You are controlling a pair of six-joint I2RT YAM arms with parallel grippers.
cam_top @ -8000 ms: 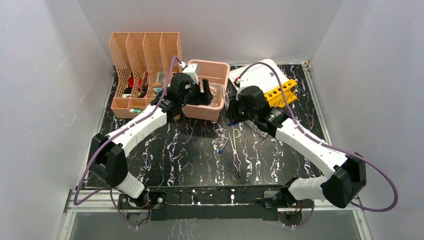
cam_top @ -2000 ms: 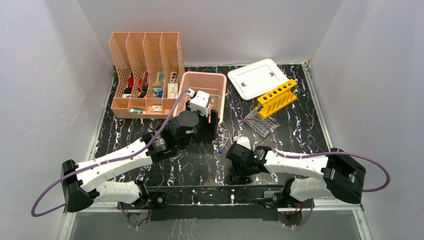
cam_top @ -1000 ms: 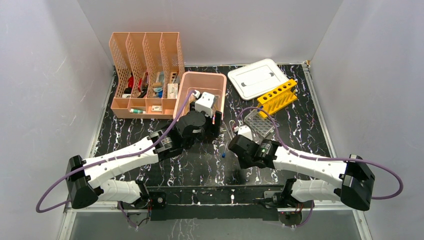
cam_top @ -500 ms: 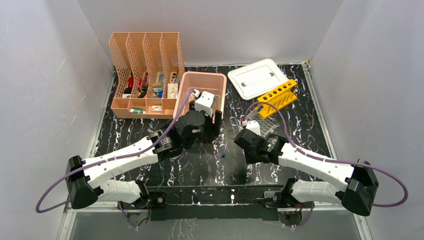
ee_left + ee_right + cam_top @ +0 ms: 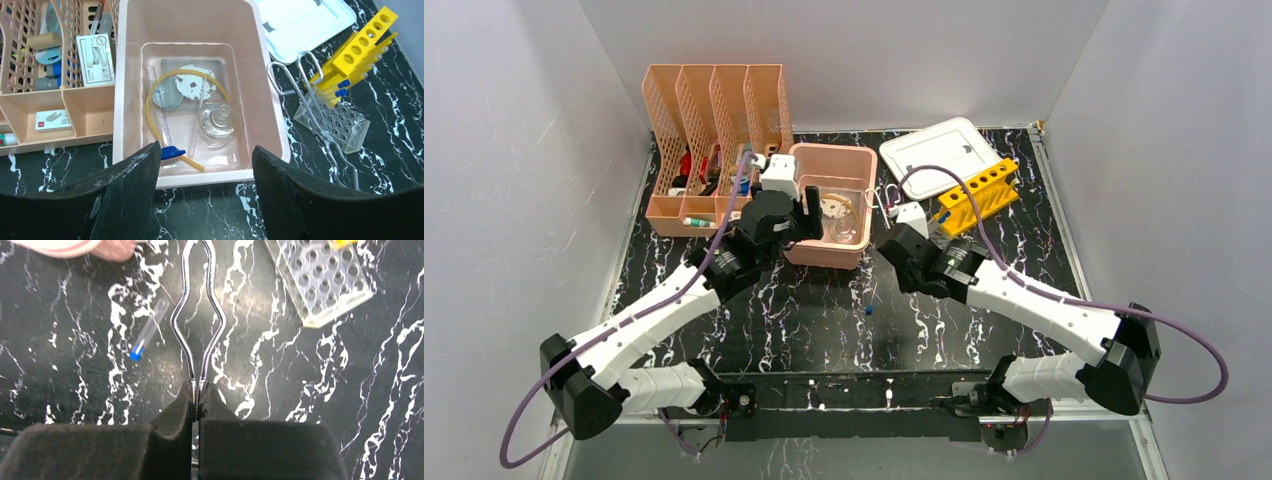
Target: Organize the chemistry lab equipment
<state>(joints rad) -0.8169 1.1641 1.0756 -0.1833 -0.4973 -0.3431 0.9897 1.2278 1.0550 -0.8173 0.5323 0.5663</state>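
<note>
gripped metal tweezers (image 5: 191,376) in right end effector (image 5: 196,392) above bench (image 5: 300,415); hung left end effector (image 5: 205,165), spread wide, over pink tub (image 5: 120,100) holding yellow rubber tube (image 5: 148,107)

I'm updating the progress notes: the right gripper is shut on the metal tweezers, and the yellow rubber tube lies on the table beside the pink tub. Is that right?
Not quite. The yellow rubber tube lies inside the pink tub, not on the table beside it; the left wrist view shows this. The right gripper is indeed shut on the metal tweezers.
</note>
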